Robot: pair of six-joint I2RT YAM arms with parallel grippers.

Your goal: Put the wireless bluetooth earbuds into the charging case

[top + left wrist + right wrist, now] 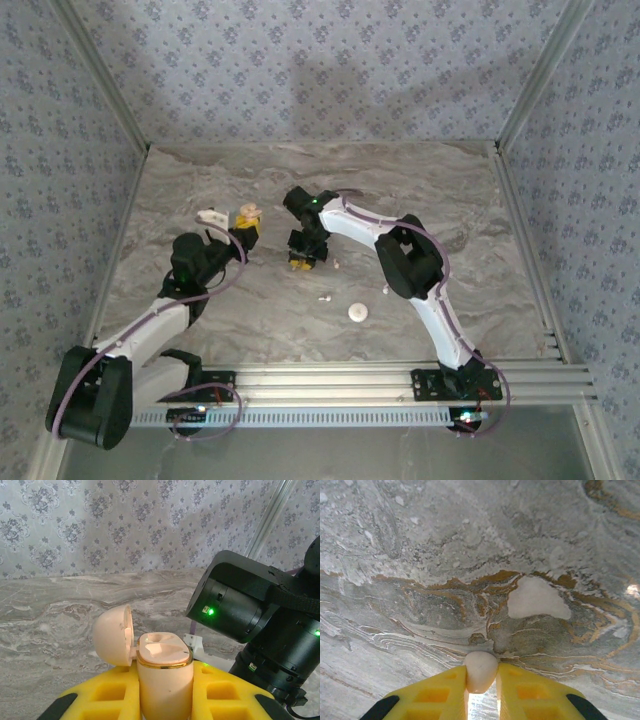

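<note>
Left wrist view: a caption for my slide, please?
Yellow left gripper clamps the upright cream plastic charging case, lid hinged open.

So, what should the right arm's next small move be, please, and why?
Probably lift the right gripper and carry its earbud toward the charging case: it is shut on the earbud, and the left gripper holds the case with its lid open.

Wide open across the table's [330, 170] bare back. Tight beside the open charging case [165, 685]: right arm [240, 605] close on one side, raised lid [112, 635] on the other. Dotted near front centre with small white pieces [323, 297] and a disc [358, 312].
</note>
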